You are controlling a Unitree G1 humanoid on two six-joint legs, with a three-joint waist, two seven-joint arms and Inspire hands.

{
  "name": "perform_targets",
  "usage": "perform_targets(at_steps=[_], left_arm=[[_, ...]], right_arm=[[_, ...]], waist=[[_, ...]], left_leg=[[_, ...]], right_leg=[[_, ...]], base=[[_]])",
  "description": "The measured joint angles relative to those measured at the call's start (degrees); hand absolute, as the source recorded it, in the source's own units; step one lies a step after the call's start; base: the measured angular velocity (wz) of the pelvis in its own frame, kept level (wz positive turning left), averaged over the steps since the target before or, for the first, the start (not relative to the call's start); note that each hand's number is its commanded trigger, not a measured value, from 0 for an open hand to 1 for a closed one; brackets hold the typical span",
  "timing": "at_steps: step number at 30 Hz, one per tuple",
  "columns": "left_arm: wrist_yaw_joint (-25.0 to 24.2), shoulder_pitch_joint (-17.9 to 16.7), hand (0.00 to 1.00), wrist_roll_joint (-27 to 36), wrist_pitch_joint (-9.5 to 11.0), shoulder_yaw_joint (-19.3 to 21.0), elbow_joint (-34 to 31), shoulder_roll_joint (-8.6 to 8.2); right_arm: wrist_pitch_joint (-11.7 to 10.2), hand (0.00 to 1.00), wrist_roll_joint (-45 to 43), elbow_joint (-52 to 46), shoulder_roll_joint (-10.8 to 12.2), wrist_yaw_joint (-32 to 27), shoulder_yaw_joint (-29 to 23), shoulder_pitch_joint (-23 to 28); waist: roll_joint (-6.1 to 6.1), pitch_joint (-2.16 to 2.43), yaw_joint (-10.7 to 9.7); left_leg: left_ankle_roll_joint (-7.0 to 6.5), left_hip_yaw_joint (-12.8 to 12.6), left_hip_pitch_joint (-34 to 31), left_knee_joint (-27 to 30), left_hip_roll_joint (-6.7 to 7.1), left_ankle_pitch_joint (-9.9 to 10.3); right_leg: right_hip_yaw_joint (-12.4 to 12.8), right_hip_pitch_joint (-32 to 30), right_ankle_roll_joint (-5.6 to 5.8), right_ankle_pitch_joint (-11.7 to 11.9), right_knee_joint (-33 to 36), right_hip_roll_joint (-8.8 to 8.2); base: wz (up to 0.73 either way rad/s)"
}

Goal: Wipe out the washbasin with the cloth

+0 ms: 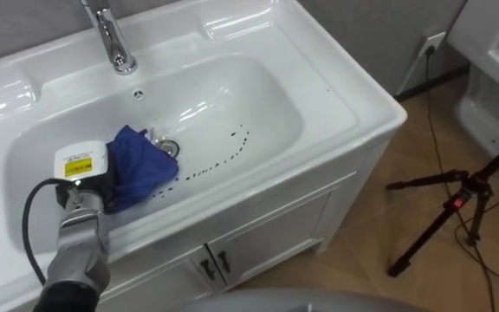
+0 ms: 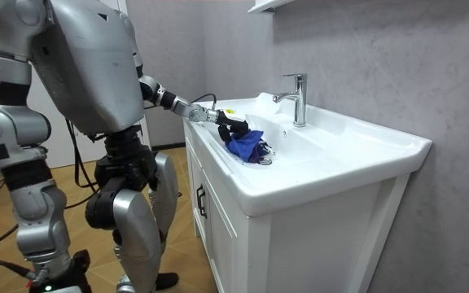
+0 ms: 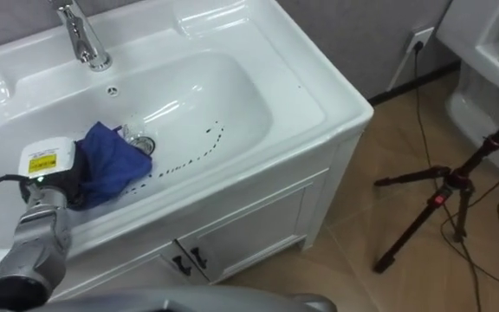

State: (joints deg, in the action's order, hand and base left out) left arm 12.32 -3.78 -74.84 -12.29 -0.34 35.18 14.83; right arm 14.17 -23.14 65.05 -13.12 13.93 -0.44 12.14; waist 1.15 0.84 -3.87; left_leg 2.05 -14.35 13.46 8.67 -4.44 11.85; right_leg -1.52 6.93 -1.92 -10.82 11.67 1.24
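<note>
Blue cloth (image 1: 141,171) is bunched in the basin (image 1: 258,95) by the drain (image 1: 170,148), touching the left hand (image 1: 98,186) on its right side. It is grasped.

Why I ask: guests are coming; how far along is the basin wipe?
Nothing looks finished yet. The left hand holds the blue cloth bunched beside the drain in the basin. A curved trail of dark specks right of the drain is left to wipe.

Silver arm, black hand (image 1: 83,179), yellow tag
</note>
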Motion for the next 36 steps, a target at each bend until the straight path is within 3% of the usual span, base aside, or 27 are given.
perform_targets(at_steps=[1,6,10,20,27,33,36], left_arm=[[0.0,0.05,1.0,-1.73,-0.37,-0.02,0.77,0.03],[-0.09,0.48,1.0,-7.26,-1.94,-1.17,3.57,0.11],[-0.09,0.52,1.0,-8.58,-3.64,-2.27,5.04,0.11],[-0.98,0.66,1.0,-8.47,-3.82,-2.14,4.01,0.44],[-5.4,1.61,1.0,-8.59,-3.83,-2.04,3.79,1.81],[-8.83,2.27,1.0,-8.58,-3.83,-1.92,3.24,2.86],[-10.24,2.47,1.0,-8.52,-3.83,0.17,2.85,2.92]], right_arm=[[0.35,0.0,-0.2,-0.01,-0.08,0.02,-0.89,-0.16],[0.94,0.0,-0.18,0.02,-0.44,-0.06,-1.1,-0.5],[0.82,0.0,-0.17,0.01,-0.43,-0.27,-1.1,-0.99],[0.86,0.0,-0.12,-0.04,-0.35,-1.58,-3.76,-1.92],[0.91,0.0,-0.38,0.0,-0.35,-3.28,-6.05,-2.49],[0.89,0.0,-2.18,-0.01,-0.68,-5.28,-7.13,-3.19],[0.86,0.0,-1.86,-0.01,-0.68,-5.2,-7.17,-3.19]], waist=[[0.24,0.06,-0.77],[1.6,0.45,-0.94],[2.3,0.36,-1.09],[2.84,0.21,-1.94],[3.07,0.14,-1.93],[4.35,-0.09,-1.89],[4.75,-0.12,-1.68]], left_leg=[[0.0,0.06,-0.1,0.01,-0.05,0.0],[0.0,0.03,-0.2,0.02,-0.26,-0.01],[0.02,0.07,0.12,0.05,-0.44,-0.02],[0.02,0.42,-0.75,0.2,-0.56,-0.02],[0.02,0.47,-1.02,0.92,-0.74,-0.02],[0.02,0.6,-1.98,1.01,-0.75,-0.02],[0.02,0.76,-1.97,1.01,-0.75,-0.02]], right_leg=[[-0.16,-0.04,-0.04,0.01,0.04,0.04],[0.75,-0.61,-0.36,0.23,0.12,0.48],[1.64,-0.59,-0.54,0.24,0.13,0.86],[1.37,-1.24,-0.71,0.17,0.12,0.91],[1.44,-1.39,-0.93,0.11,0.19,1.06],[1.32,-2.24,-1.0,0.09,0.91,1.04],[1.29,-2.28,-1.01,0.07,0.86,1.03]], base=[[0.0],[-0.1],[-0.11],[0.01],[-0.02],[0.0],[0.0]])
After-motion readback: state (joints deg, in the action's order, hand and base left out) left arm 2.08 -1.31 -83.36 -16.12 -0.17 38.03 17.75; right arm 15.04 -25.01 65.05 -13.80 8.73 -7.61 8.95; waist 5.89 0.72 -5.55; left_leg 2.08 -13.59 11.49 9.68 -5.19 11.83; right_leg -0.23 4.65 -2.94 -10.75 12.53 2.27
